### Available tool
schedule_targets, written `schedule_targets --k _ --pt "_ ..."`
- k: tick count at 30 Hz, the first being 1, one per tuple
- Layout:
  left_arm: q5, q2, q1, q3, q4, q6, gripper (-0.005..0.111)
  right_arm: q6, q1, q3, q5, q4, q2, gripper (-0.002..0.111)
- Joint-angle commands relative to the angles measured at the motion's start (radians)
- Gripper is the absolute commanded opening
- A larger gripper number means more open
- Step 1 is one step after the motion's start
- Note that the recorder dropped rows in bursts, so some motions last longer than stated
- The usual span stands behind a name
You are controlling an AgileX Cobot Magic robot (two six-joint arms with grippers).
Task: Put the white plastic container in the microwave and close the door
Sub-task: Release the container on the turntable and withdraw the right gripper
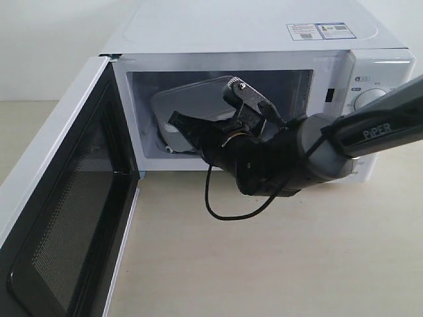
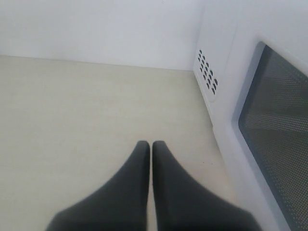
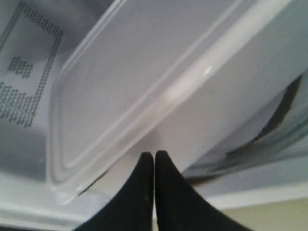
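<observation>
Tilt: white plastic container (image 1: pixel 198 99) leaning inside microwave (image 1: pixel 251 33), right gripper (image 3: pixel 154 155) closed empty at five o'clock; might topple, blocking door (image 1: pixel 59 198) at eight o'clock; left gripper (image 2: pixel 150 147) closed too.

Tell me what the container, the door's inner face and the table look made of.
White plastic container: translucent plastic, glossy highlight on the lid rim.
Door inner face: dark perforated mesh, probably metal.
Table: pale matte surface with faint grain, possibly laminate.

A pale, wood-grained tabletop (image 1: pixel 297 264) is seen, on which the microwave (image 1: pixel 251 26) is stood, while before the microwave a thin black cable loop (image 1: pixel 207 198) is hung from the right arm.
</observation>
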Motion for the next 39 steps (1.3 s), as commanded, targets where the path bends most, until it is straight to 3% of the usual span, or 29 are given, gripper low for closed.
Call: schedule_targets --k 1,5,10,12,15,18,21,26,36,39 --pt "0.003 -0.004 0.005 0.003 0.001 0.005 0.004 0.049 -0.014 -0.037 -0.076 0.0 0.019 0.0" --pt "0.003 -0.004 0.005 0.003 0.001 0.005 0.004 0.049 -0.016 -0.06 -0.098 0.0 0.019 0.0" --pt "0.003 -0.004 0.005 0.003 0.001 0.005 0.004 0.039 0.006 -0.025 0.149 -0.005 -0.033 0.0" --pt "0.003 -0.004 0.005 0.003 0.001 0.005 0.004 0.01 0.03 0.027 0.167 -0.041 -0.072 0.0" --pt "0.003 -0.004 0.005 0.003 0.001 0.005 0.004 -0.067 0.075 0.135 0.159 -0.15 -0.169 0.0" --pt "0.003 -0.004 0.005 0.003 0.001 0.005 0.004 -0.287 0.147 0.301 0.31 -0.421 -0.423 0.0" --pt "0.003 -0.004 0.005 0.003 0.001 0.005 0.004 -0.327 0.165 0.323 0.45 -0.423 -0.568 0.0" --pt "0.003 -0.004 0.005 0.003 0.001 0.005 0.004 -0.327 0.165 0.323 0.414 -0.423 -0.719 0.0" --pt "0.003 -0.004 0.005 0.003 0.001 0.005 0.004 -0.333 0.165 0.321 0.386 -0.423 -0.739 0.0" --pt "0.003 -0.004 0.005 0.003 0.001 0.005 0.004 -0.413 0.163 0.321 0.386 -0.423 -0.746 0.0"
